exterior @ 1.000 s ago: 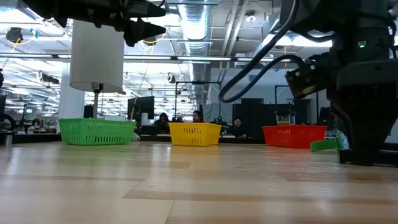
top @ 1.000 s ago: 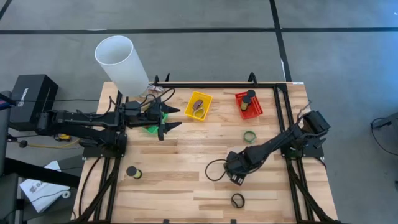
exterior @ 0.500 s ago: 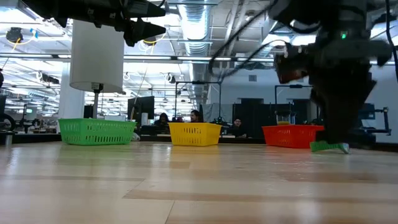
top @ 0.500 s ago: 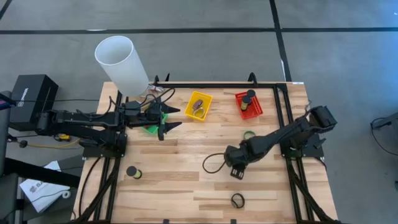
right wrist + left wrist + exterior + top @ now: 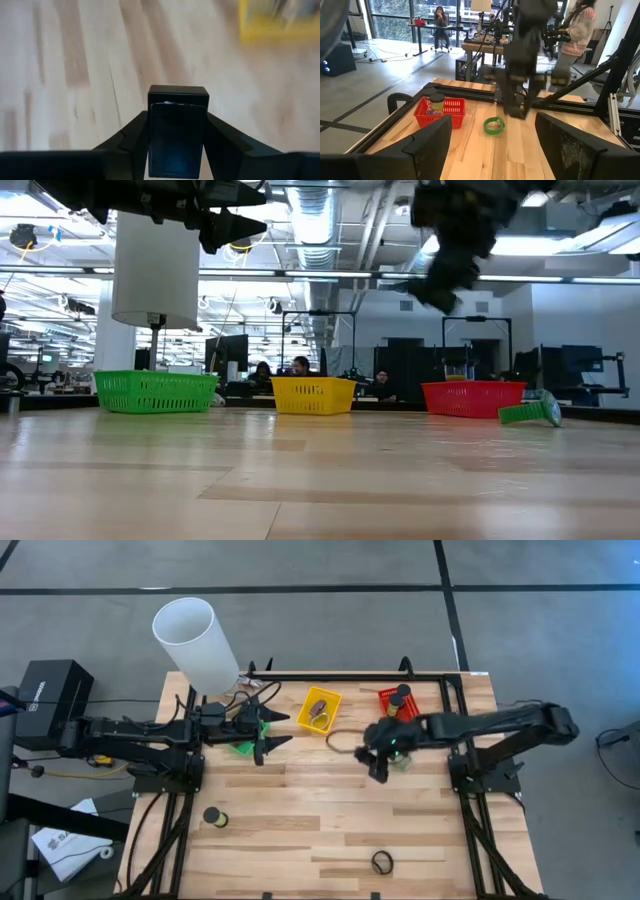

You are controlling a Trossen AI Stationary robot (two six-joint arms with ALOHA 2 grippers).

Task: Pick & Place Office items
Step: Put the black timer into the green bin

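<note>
Overhead, the right end effector (image 5: pixel 378 768) is hanging above the bench (image 5: pixel 300 810) between the yellow basket (image 5: pixel 320 709) and the red basket (image 5: pixel 399 708); the left end effector (image 5: pixel 277 730) is waiting, spread open, by the green basket (image 5: pixel 245 746). Only the right wrist camera is showing the load: a black rectangular block (image 5: pixel 177 131), glossy-faced, is sitting clamped between the fingers (image 5: pixel 131 136), its long axis running straight out from the wrist.
</note>
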